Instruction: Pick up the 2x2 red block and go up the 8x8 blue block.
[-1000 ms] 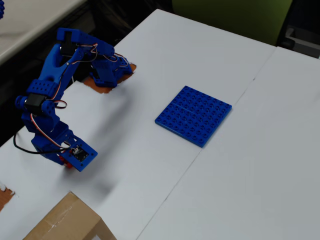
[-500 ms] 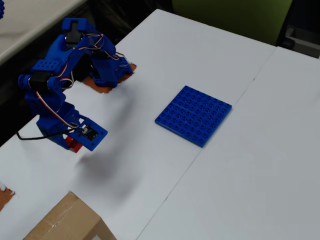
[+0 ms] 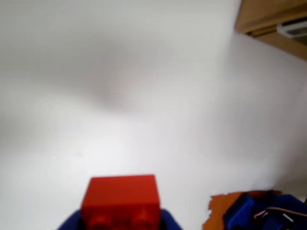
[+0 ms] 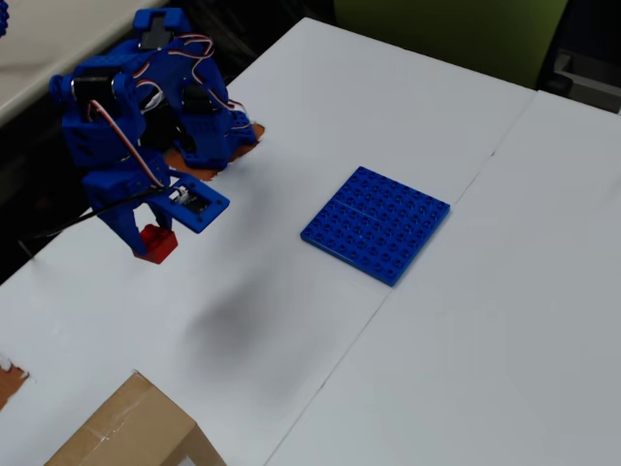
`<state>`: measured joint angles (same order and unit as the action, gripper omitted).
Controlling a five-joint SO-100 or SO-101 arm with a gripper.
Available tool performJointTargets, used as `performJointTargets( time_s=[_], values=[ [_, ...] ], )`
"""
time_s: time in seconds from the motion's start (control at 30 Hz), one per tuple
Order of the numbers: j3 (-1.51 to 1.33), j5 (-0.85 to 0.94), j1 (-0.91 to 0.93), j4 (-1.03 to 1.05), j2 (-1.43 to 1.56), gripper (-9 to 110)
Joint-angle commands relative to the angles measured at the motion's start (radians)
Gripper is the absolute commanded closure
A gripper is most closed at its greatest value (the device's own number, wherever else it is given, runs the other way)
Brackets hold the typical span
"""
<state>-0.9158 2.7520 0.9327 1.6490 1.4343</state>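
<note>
Fingers of the blue gripper [image 4: 153, 236] were closed around the 2x2 red block [image 4: 156, 243], which showed in the overhead view at the left of the white table [image 4: 466, 320], pinched at the low tip of the arm [image 4: 126, 126]. In the wrist view the same brick [image 3: 122, 200] filled the bottom edge, blurred, with a blue finger [image 3: 72, 221] showing on each side of it and two studs facing the camera, so the grip looked firm, and the brick had cleared the table. By that reading the first half of the task, the pick, seemed done. Nearest in the overhead view sat a cardboard box [image 4: 126, 432] at the bottom left edge, well apart from the work. Farther in and to the right, near the middle of the table, lay the 8x8 blue block [image 4: 376, 223], flat, studs up, with nothing on it and well apart from the gripper. What remained, as a judgement, was the whole carry: swinging the brick right across the open white surface and setting it on the plate. Farthest back at the left stood the arm's base on an orange patch [image 4: 199, 165], with wires looping over its joints.
</note>
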Motion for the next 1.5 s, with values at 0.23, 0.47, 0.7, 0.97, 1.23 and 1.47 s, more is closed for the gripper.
performJointTargets(
  time_s=[0.23, 0.47, 0.7, 0.97, 1.23, 1.47],
  values=[
    [-0.014, -0.078, -0.245, -0.014, 0.176, 101],
    [-0.009, -0.029, -0.362, -0.034, 0.196, 101],
    [0.006, 0.051, -0.479, -0.055, 0.181, 101],
    [0.014, 0.103, -0.611, -0.071, 0.15, 101],
    [0.028, 0.137, -0.739, -0.075, 0.095, 101],
    [0.038, 0.216, -0.836, -0.046, 0.057, 101]
  ],
)
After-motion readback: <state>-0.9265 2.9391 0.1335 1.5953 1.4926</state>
